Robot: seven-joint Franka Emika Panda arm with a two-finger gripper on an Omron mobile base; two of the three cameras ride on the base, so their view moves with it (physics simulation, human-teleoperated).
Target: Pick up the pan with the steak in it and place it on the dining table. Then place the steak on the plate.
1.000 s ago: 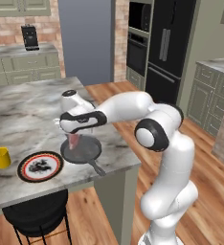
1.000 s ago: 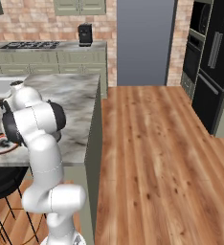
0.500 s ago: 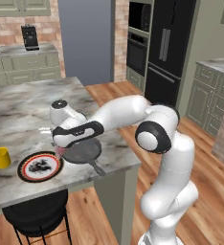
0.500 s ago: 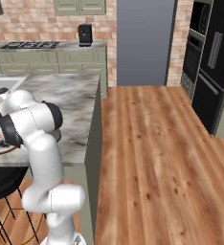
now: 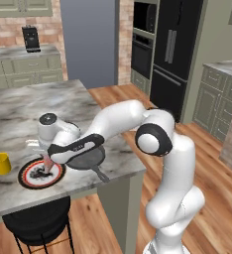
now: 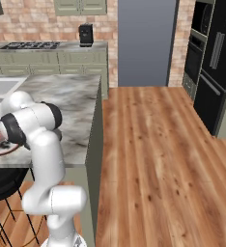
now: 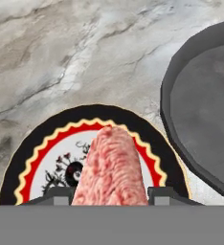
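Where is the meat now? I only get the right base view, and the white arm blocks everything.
Observer: The steak is shut between the gripper fingers, hanging over the plate.
Visitor: Is the pan empty?
Observer: Yes, the pan beside the plate shows a bare dark bottom.
Visitor: Anything else on that table?
Observer: A yellow cup stands on the dining table, on the side of the plate away from the pan.
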